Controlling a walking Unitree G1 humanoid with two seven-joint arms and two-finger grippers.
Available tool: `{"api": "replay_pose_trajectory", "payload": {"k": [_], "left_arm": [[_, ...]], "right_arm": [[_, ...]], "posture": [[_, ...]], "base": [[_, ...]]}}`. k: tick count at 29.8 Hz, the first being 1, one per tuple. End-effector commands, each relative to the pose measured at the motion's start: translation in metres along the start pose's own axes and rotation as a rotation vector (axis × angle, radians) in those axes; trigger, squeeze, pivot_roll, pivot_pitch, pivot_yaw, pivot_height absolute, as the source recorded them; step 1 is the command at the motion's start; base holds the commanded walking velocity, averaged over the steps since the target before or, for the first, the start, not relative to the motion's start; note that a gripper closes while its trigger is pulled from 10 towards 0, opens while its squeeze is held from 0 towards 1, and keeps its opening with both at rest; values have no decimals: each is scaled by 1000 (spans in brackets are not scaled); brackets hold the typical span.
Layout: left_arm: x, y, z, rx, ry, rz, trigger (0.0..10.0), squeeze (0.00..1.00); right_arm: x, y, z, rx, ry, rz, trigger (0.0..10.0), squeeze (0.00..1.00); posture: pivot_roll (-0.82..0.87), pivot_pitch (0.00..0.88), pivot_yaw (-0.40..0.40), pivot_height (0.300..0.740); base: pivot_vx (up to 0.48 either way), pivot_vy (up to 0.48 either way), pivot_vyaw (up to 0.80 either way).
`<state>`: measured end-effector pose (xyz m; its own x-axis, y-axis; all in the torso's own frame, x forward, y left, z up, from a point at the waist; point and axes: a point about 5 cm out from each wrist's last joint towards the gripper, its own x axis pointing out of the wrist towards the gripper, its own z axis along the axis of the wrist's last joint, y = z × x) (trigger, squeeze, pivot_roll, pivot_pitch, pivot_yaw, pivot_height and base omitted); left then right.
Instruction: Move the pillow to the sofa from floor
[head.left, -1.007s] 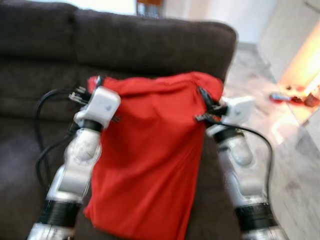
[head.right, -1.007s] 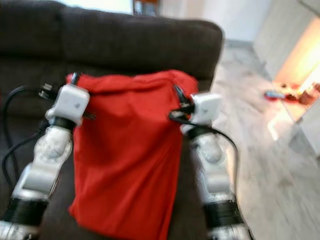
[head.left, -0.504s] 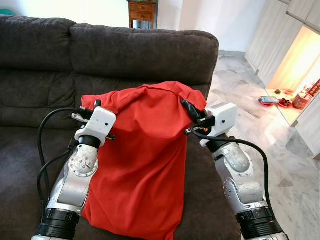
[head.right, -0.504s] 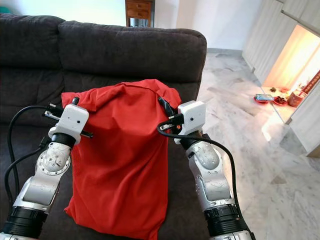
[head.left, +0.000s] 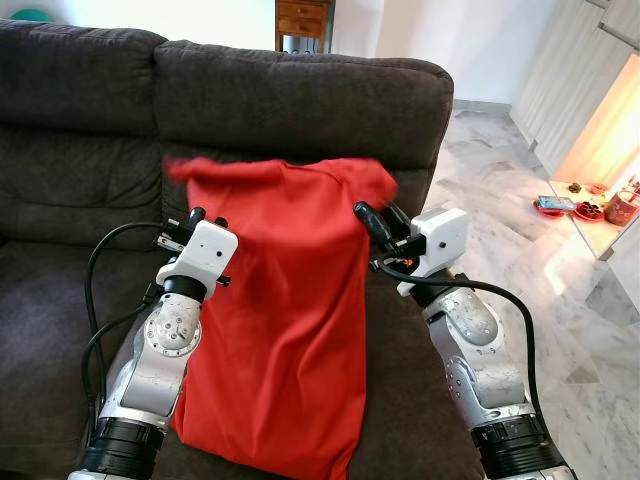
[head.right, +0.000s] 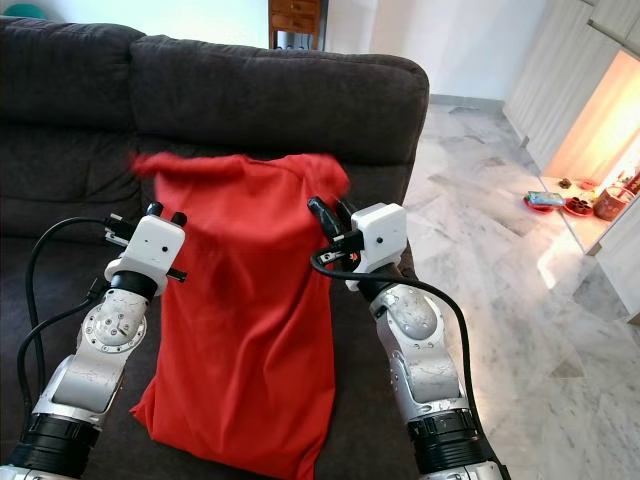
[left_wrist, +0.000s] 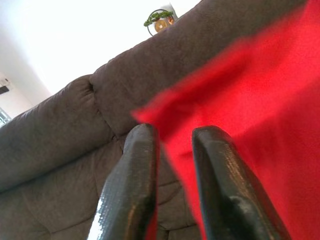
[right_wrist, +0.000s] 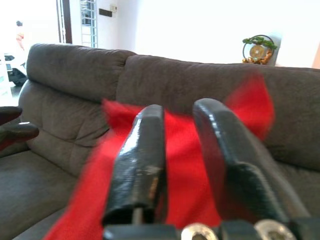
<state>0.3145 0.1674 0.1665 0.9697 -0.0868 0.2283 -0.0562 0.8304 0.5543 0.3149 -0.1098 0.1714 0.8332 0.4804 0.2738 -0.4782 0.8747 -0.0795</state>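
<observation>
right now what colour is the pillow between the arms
Plain red pillow, no pattern, clearest in the left eye view.

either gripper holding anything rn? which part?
Nothing held. Both grippers are open: left gripper and right gripper have let go of the red pillow, which is blurred against the sofa.

Dark grey sofa (head.left: 300, 95), red pillow (head.left: 285, 330) apparently resting on its seat, upper edge blurred
</observation>
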Motion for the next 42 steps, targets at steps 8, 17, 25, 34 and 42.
{"api": "replay_pose_trajectory", "payload": {"k": [8,17,25,34,42], "left_arm": [[-2,-12,-8,0,30,-46,10000,0],[-37,-26,-77,-91,306,-80,10000,0],[-87,-38,-126,-134,540,-125,10000,0],[-127,-58,-159,-198,713,-181,10000,0],[-141,-62,-174,-227,824,-188,10000,0]], "right_arm": [[-14,-32,-22,-23,93,-253,10000,0],[-82,-71,-95,-9,437,-575,10000,0],[-179,-85,-142,-10,780,-826,10000,0],[-261,-46,-179,89,1116,-897,10000,0],[-277,-11,-192,197,1209,-882,10000,0]], "posture": [[74,0,-85,740],[74,0,-82,740],[68,0,-76,740],[61,0,-66,740],[54,0,-41,740]], "base": [[0,0,0],[0,0,0],[0,0,0],[0,0,0],[0,0,0]]}}
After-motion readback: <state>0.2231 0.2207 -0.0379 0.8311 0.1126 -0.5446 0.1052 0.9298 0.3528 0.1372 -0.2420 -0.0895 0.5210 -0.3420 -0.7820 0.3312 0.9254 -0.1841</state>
